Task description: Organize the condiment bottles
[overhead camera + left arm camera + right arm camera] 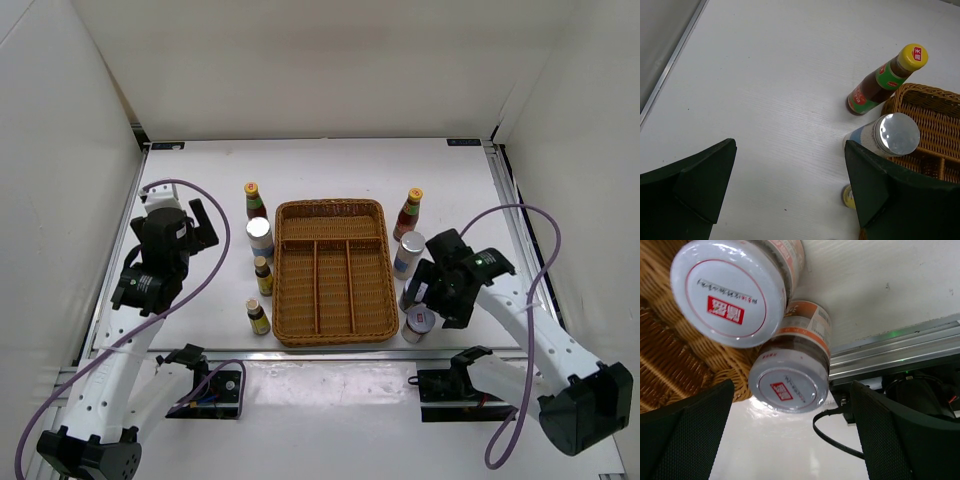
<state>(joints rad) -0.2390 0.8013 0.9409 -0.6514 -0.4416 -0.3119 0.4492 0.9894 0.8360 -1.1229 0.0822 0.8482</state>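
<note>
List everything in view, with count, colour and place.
wicker tray: one, tan, centre of the table, compartments empty.
red-sauce bottles: two, dark red with yellow caps, upright, one beside each far corner of the tray.
white-blue cylinders: two, silver lids, one on each side of the tray.
yellow-labelled bottles: two, dark with yellow caps, left of the tray, nearer half.
short jars: two, brown contents, pale lids, by the tray's near right corner.
left gripper: black, open, holding nothing, left of that side's bottles.
right gripper: black, open, above the short jars.
</note>
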